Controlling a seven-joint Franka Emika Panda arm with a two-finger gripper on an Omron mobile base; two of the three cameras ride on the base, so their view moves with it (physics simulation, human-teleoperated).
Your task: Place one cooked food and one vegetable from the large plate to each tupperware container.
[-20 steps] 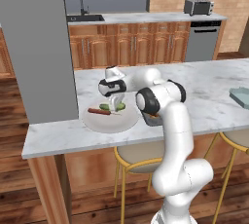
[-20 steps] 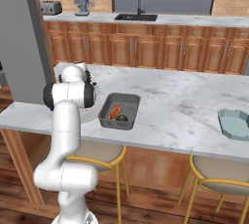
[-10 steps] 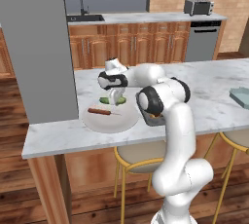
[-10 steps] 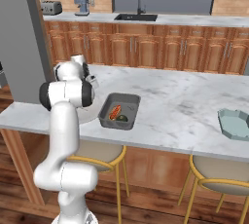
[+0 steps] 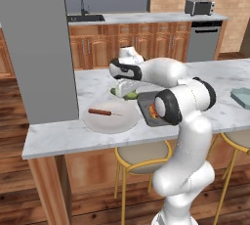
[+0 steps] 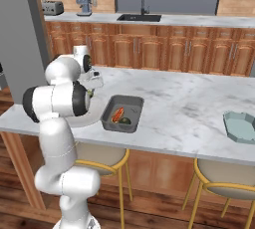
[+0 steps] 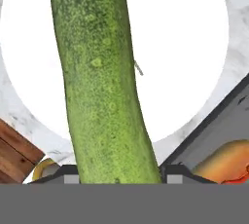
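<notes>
Close up, hand view: a long green cucumber [image 7: 99, 82] runs straight up from between the finger tips, which sit tight against its lower end on both sides — gripper [image 7: 115, 175] clamped on the cucumber. Behind it lies the large plate [image 7: 185, 47], white and round, on the marbled counter [image 7: 236, 4]. At lower right, the rim of the dark grey container [image 7: 228, 116] with an orange food piece [image 7: 228, 162] inside.

Left base view: gripper [image 5: 126, 90] hangs above the counter [image 5: 88, 84] just past the plate's [image 5: 110, 122] far edge, cucumber [image 5: 122, 93] showing green beneath it. On the plate, a thin reddish-brown skewered item [image 5: 102, 112] lies alone. Dark grey container [image 5: 148, 109] sits just right of the plate, partly hidden by the arm's elbow.

Right base view: dark grey container [image 6: 124, 104] holds an orange-red piece [image 6: 118, 114] and a dark green piece [image 6: 126, 120]. Well apart, toward the counter's right end, sits the pale blue-grey container [image 6: 241, 127].
</notes>
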